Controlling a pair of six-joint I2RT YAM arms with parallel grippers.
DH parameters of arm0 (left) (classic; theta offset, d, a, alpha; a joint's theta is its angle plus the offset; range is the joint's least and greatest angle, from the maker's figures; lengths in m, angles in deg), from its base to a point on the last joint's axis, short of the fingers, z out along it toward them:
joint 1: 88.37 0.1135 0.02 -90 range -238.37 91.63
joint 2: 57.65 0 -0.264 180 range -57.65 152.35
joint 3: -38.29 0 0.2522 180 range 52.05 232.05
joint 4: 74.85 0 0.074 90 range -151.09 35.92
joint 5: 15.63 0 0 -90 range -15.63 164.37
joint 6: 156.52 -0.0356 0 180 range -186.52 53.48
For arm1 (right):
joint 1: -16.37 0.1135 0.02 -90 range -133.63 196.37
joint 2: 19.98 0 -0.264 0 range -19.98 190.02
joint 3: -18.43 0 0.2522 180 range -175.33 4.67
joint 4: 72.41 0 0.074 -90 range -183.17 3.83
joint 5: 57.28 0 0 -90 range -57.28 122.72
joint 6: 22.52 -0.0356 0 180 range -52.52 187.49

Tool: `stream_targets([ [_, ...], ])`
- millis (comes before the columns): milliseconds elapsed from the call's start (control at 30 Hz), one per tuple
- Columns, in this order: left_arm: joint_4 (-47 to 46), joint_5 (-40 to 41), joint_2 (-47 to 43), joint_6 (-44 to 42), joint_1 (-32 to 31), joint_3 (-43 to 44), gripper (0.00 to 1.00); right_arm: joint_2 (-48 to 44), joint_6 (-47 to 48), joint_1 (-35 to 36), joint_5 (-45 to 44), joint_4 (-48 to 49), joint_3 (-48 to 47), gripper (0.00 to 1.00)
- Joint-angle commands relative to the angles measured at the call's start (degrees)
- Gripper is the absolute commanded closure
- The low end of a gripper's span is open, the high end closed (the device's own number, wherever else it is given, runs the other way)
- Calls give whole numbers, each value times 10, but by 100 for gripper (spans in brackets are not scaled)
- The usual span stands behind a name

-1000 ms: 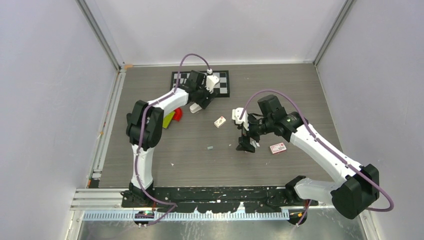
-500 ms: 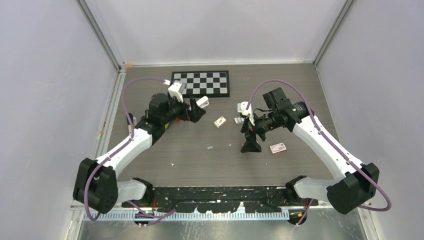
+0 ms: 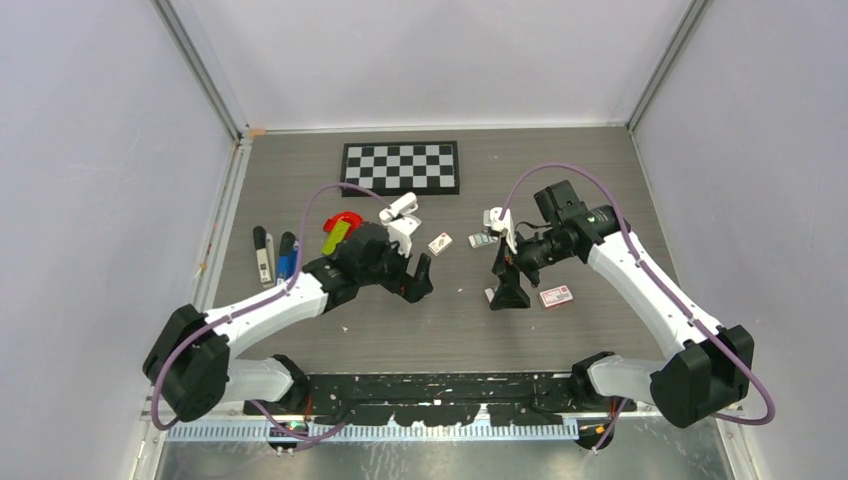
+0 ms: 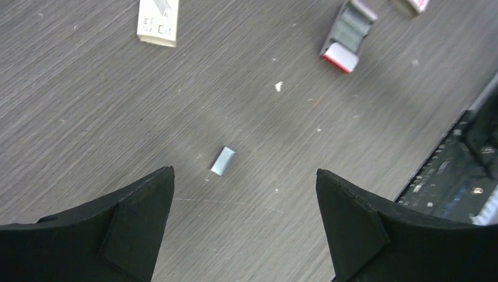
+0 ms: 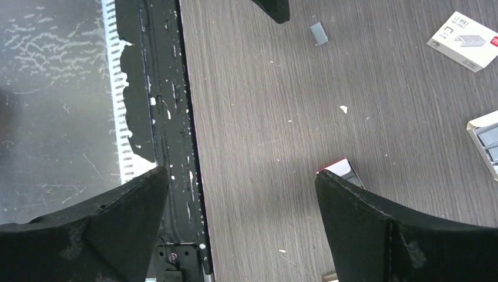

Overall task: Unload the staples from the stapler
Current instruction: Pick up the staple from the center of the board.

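Both wide open, empty: left fingers (image 4: 120, 226) over staple strip (image 4: 222, 161), right fingers (image 5: 376, 229) over table (image 5: 264, 147).

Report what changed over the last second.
The left arm swung back from the checkerboard toward the near middle. Its left hand, open and empty, now hangs over the loose staple strip. That uncovered the blue marker at the left. The right hand, open, barely moved; the staple box stayed put.

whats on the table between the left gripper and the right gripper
Mostly bare table: just a small grey staple strip close to the left gripper, a white crumb farther toward the right gripper and a small white staple box a little farther back. Both wrist views show them.
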Motion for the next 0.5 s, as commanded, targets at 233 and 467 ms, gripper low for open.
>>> stream_targets([
  [233,160,94,135,-117,-47,119,14,-4,12,-3,-36,3,-1,0],
  [467,182,49,180,-138,-49,162,19,-2,12,-5,-44,4,1,1],
])
